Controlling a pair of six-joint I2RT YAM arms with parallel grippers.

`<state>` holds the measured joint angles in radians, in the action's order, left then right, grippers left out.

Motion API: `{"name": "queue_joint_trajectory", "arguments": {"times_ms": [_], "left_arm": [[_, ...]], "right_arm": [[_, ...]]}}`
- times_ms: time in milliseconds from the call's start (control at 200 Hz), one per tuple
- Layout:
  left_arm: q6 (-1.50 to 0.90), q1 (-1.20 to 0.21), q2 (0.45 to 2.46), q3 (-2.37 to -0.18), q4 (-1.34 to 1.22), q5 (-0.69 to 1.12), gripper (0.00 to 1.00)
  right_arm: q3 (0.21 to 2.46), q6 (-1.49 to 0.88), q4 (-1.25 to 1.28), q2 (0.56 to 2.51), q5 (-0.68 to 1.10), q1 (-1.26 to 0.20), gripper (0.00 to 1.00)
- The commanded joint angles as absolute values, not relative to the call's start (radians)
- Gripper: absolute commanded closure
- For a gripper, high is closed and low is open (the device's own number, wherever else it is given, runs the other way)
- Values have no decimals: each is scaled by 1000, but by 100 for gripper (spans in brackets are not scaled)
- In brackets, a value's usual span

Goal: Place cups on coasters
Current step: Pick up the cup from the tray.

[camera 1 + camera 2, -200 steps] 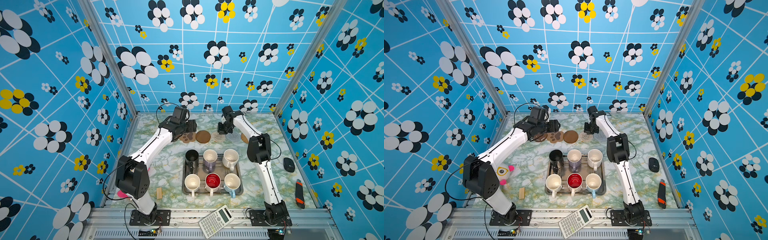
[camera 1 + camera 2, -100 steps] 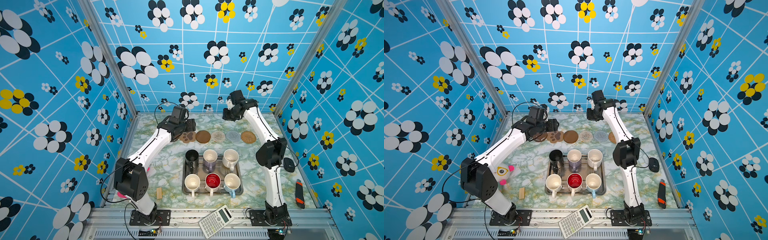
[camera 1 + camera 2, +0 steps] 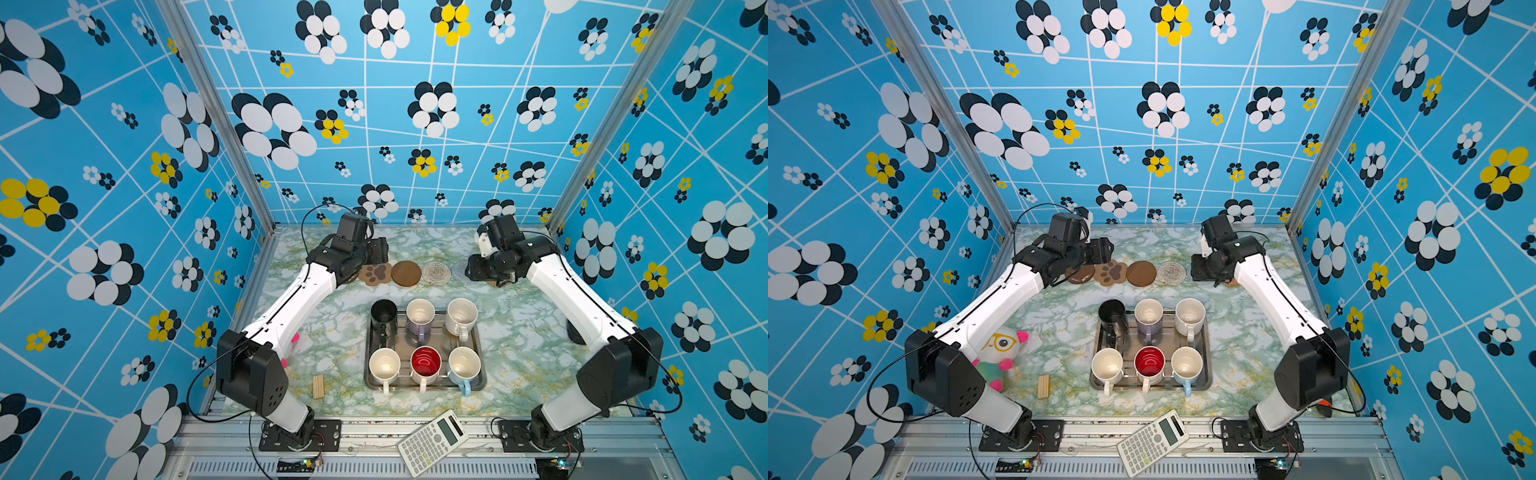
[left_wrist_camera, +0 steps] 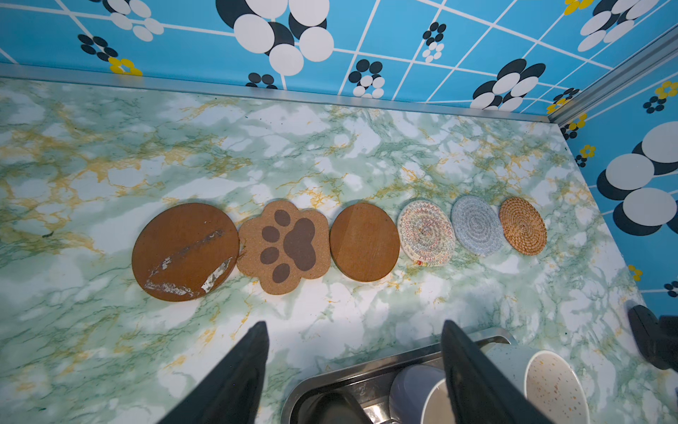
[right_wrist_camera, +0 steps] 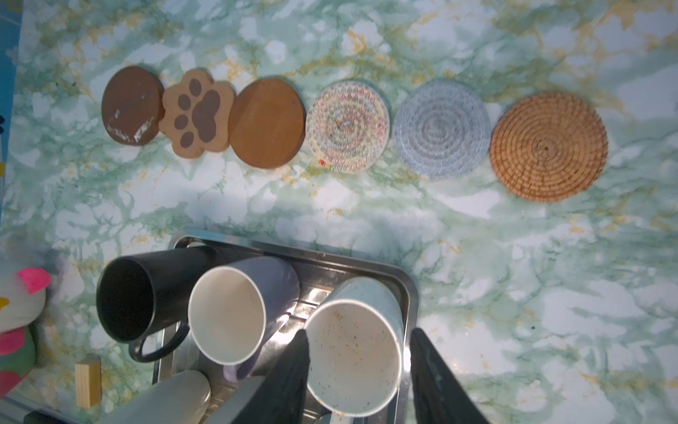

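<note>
1. left gripper (image 4: 353,323), fingers spread and empty near the coaster row (image 4: 282,247): drop to the black cup (image 3: 383,320) in the tray (image 3: 442,386), grip its wall
2. right gripper (image 5: 358,330), fingers parted, empty: take the speckled cup (image 3: 461,320), centre it on the rattan coaster (image 5: 548,147)

a square metal tray (image 3: 442,340) sits mid-table (image 3: 519,332); a wooden block (image 3: 1043,386) lies near a plush toy (image 3: 998,353); a calculator (image 3: 432,442) rests on the front rail.
</note>
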<state>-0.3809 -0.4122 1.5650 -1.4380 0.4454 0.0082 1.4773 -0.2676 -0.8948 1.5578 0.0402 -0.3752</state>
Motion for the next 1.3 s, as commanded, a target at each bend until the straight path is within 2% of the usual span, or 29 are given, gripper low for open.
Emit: {"name": "queue_joint_trajectory", "arguments": {"times_ms": [0,170,435,665,895,1295], "left_arm": [[-369,-417,1530,-1414,458,-5,25],[-372,-419,1522,-1405,452,2,25],[-382,-439,1499,-1365,423,16,25],[-382,-445,1493,-1356,414,21,25],[-383,-446,1488,-1346,411,23,25],[-376,-446,1489,-1347,417,16,25]], "right_arm": [[1384,-321,-918,1471,-16,-414,49],[1231,-389,-939,1340,-42,-465,43],[1078,-529,-896,1241,-25,-552,41],[1010,-620,-841,1272,-17,-618,42],[993,-655,-790,1317,-34,-619,49],[1012,-663,-804,1415,-66,-620,54]]}}
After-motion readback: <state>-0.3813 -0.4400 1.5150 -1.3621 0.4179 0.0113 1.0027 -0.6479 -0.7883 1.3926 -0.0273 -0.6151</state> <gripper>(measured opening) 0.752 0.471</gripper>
